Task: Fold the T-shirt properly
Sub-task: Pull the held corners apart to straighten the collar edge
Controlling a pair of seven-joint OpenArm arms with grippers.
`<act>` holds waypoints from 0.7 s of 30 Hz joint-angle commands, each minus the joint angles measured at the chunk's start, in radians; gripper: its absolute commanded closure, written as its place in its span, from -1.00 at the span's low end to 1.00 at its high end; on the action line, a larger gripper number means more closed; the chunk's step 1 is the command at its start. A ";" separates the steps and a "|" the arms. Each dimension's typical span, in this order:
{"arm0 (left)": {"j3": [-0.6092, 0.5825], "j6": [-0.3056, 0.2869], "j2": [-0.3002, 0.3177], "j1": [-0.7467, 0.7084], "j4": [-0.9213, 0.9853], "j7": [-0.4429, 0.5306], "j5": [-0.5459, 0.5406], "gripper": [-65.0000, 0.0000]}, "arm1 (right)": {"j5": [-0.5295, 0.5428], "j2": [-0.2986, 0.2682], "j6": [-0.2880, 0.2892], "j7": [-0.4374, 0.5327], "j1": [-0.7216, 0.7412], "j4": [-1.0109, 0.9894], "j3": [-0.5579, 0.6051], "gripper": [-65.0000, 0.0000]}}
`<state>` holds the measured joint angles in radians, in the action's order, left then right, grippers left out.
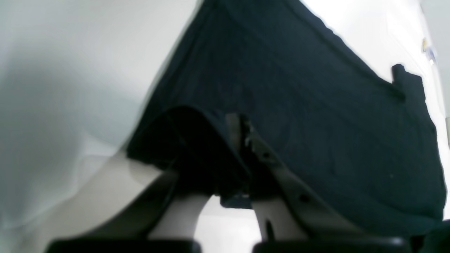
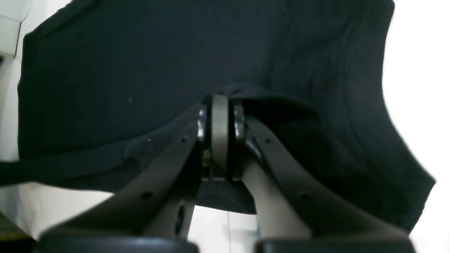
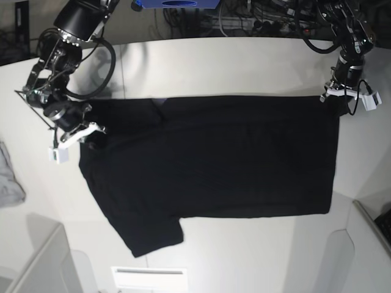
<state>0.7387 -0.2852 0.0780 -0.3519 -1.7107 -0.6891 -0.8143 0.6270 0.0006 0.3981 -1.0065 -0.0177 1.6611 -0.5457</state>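
Both claws — left (image 1: 242, 130), right (image 2: 219, 105) — pinch the T-shirt's (image 3: 232, 165) matte black cloth.

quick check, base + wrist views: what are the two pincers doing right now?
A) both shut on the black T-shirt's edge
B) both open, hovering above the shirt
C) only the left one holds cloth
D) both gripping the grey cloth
A: the left pincer and the right pincer are each closed on black fabric of the T-shirt, at opposite ends of its far edge.

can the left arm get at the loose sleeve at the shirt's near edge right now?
Probably not. The left tool is shut on the far corner of the T-shirt, so it is occupied, and the loose sleeve lies across the whole cloth, nearer the right tool, which is also clamped on fabric.
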 commanded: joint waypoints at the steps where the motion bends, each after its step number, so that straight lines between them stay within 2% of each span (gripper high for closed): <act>1: 0.006 -0.003 0.012 -0.002 0.005 0.021 -0.010 1.00 | 0.024 -0.011 0.002 0.027 0.020 0.014 0.000 1.00; 15: 0.005 -0.003 0.026 0.052 0.057 0.021 -0.009 1.00 | 0.018 -0.030 -0.003 0.027 0.072 -0.085 0.000 1.00; 21: 0.005 -0.003 0.026 0.064 0.056 0.021 -0.009 1.00 | -0.081 -0.024 -0.003 0.021 0.086 -0.091 0.000 1.00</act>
<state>0.7387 -0.2836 0.0902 -0.2928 -1.6386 -0.6926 -0.8089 0.5289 -0.0139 0.3927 -1.0008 0.0467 1.5532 -0.5449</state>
